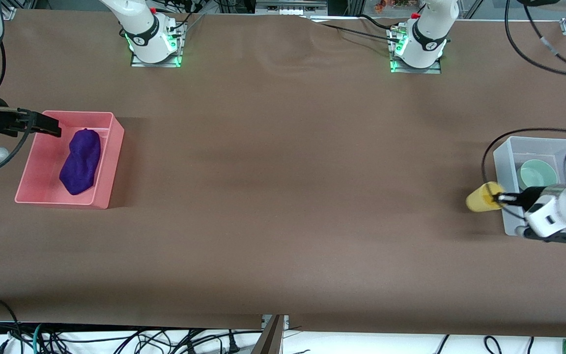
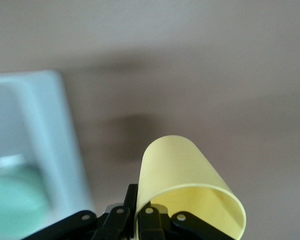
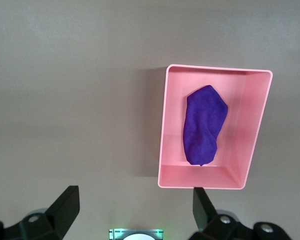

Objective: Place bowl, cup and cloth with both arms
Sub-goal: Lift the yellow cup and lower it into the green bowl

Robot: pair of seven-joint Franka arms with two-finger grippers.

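The cloth (image 1: 81,162) lies in the pink bin (image 1: 107,196) and the bowl (image 1: 537,174) sits in the clear bin (image 1: 501,158), so two placements look finished. The left claw (image 1: 501,198) pinches the cup (image 1: 483,197) above the tabletop (image 1: 283,196) beside that clear bin. The right claw (image 3: 135,207) hangs spread and empty over the pink bin's edge; only the cup seems left.

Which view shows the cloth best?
The right wrist view: it looks straight down on the cloth, lying whole and unblocked in the pink bin. The front view also shows it whole, but at an angle, with the open right gripper over the bin's edge. The left wrist view misses it.
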